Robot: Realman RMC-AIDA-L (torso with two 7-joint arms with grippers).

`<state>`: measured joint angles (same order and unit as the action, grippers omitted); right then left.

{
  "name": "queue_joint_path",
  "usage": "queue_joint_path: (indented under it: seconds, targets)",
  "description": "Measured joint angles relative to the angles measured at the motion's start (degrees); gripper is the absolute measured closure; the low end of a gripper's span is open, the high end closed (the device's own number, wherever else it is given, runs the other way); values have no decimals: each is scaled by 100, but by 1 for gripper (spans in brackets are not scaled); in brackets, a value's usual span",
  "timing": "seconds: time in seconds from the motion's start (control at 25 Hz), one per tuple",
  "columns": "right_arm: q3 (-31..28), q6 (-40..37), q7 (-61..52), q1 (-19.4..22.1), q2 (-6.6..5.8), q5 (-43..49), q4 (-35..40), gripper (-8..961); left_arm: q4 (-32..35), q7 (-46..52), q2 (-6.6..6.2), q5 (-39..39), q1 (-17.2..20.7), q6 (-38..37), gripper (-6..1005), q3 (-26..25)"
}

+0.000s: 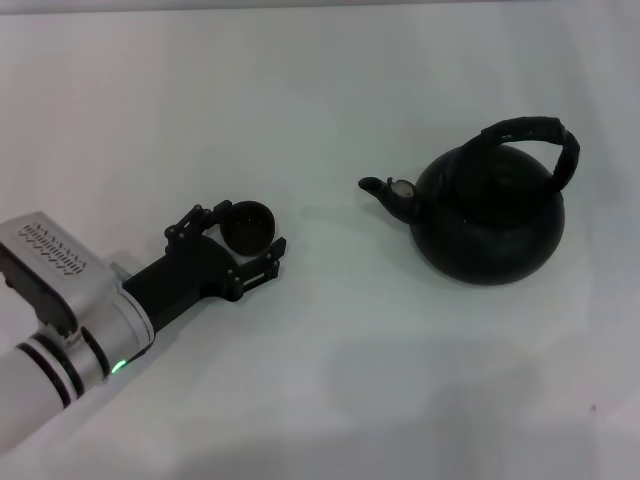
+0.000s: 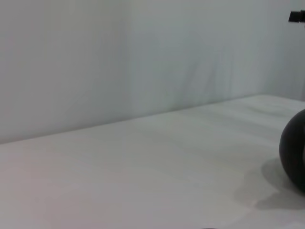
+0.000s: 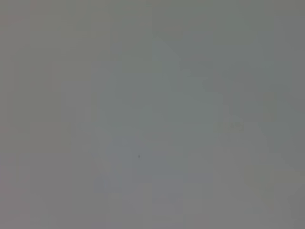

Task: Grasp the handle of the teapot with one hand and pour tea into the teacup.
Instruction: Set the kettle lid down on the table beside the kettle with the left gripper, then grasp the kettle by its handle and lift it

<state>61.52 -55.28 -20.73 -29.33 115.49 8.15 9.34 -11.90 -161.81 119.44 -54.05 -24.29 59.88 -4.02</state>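
Left gripper [image 1: 247, 238] open around teacup [image 1: 247, 226] on table [image 1: 330, 400]; cup level, rim up. Teapot [image 1: 490, 225] well apart, handle [image 1: 535, 140] ungrasped; right gripper unseen.

The white table [image 1: 330, 400] carries two things. The teacup [image 1: 247, 225], small and dark, sits between the fingers of the left gripper [image 1: 250, 235], upright on the tabletop. The teapot [image 1: 490, 215] stands well apart from that gripper, out beyond its fingertips, its spout [image 1: 385, 192] turned back toward the gripper and cup.
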Motion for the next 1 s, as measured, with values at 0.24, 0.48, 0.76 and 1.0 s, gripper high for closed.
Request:
queue_joint_path:
  seconds: [0.24,0.48,0.76,1.0]
  targets:
    - [0,0,10,9,0,3,-17,109,-5,0,-6,-38,132,306,108,-28]
    - [0,-21,5,9,0,-1,-20,110,25,6,-9,-65,321,678,109,-231]
    - [-8,-461,-618,68,7,-37,-41,110,37,34,-29,-362,596,1428,110,-270]
    - [147,-516,-1419,221,-24,87,21,111,51,34,-36,-1101,989,2396,111,-275]
